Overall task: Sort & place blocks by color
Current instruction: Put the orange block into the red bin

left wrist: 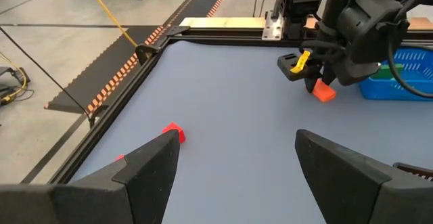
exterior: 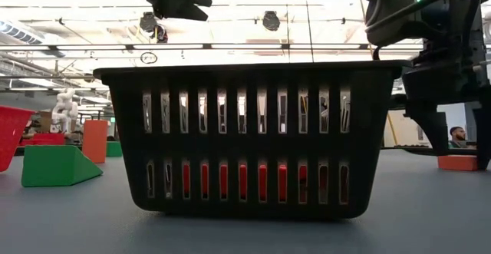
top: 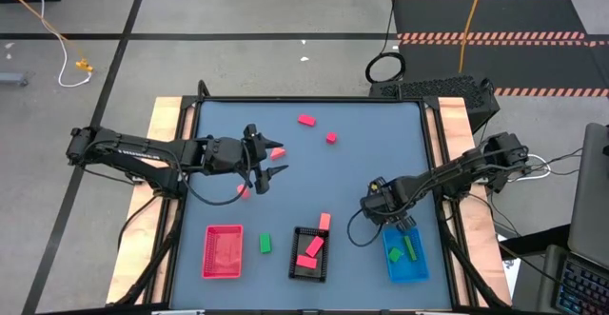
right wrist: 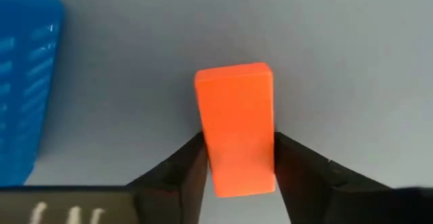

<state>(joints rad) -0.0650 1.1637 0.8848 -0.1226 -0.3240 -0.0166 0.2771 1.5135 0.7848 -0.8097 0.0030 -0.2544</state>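
1. High view: the right end effector (top: 384, 212) hangs low over the bench (top: 381, 153), just beside the blue tray (top: 392, 269), which holds green blocks (top: 407, 248). The left end effector (top: 269, 163) sits over the left half of the bench, fingers spread wide and empty; one salmon block (top: 278, 152) lies between its fingertips and a pink-red block (top: 244, 192) lies just beside them. Two more pink-red blocks (top: 306, 120) lie close together near the far edge. The black tray (top: 296, 265) holds pink blocks, a loose green block (top: 265, 244) lies between it and the red tray (top: 207, 258).

2. Low view: the black tray's slotted wall fills the middle; a green wedge (exterior: 57, 166) rests at left, an orange block (exterior: 459, 162) at right below a dark arm.

3. Left wrist view: the wide-open fingers (left wrist: 145, 166) frame bare bench; a red block (left wrist: 173, 132) lies beyond one tip.

4. Right wrist view: an orange block (right wrist: 237, 126) stands between both fingers (right wrist: 183, 173), which press its sides; the block rests on the bench beside the blue tray.
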